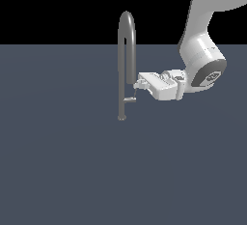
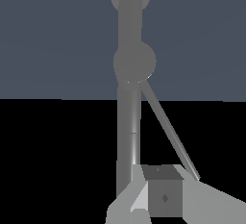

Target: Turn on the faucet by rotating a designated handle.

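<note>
up close, in the wrist view, a grey fingertip pad (image 2: 163, 198) fills the foreground, pressed close against the faucet (image 2: 129, 117), whose pipe runs away from the camera toward its round base on the slate-blue floor (image 2: 57, 35). a thin light bar, likely the handle (image 2: 168, 131), slants from the stem toward the finger, its far end apparently meeting the finger's edge; actual contact cannot be confirmed.

seen from the exterior view, the gripper (image 1: 140, 86) reaches in horizontally from that view's right, its fingertips just above the handle (image 1: 130, 99), a short stub projecting from the lower stem toward the arm. whether the fingers are spread or drawn together cannot be told from either view; nothing appears clamped between them. the faucet (image 1: 126, 64) stands upright, its narrow arch rising against the black background, with the white arm (image 1: 200, 57) bending down behind.

the step in hand reads as the approach and first engagement with the handle, with the turn itself seemingly not begun. the next move calls for a push against the bar's outer end, turning it while keeping the finger from sliding off the thin bar.
</note>
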`<control>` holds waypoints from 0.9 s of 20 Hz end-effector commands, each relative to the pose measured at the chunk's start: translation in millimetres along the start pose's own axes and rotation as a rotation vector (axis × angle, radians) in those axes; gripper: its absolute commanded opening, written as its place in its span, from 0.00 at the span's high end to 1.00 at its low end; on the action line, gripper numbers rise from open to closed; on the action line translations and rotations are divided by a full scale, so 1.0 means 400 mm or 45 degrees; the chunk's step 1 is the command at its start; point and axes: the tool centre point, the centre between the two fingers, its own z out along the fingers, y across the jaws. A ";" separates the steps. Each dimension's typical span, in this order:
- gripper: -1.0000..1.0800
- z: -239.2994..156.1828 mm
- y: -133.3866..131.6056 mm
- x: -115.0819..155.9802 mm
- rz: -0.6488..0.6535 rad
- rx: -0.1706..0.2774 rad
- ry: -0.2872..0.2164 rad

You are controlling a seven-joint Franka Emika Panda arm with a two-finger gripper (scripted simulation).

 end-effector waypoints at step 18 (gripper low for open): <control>1.00 0.000 0.114 0.108 0.007 -0.005 -0.005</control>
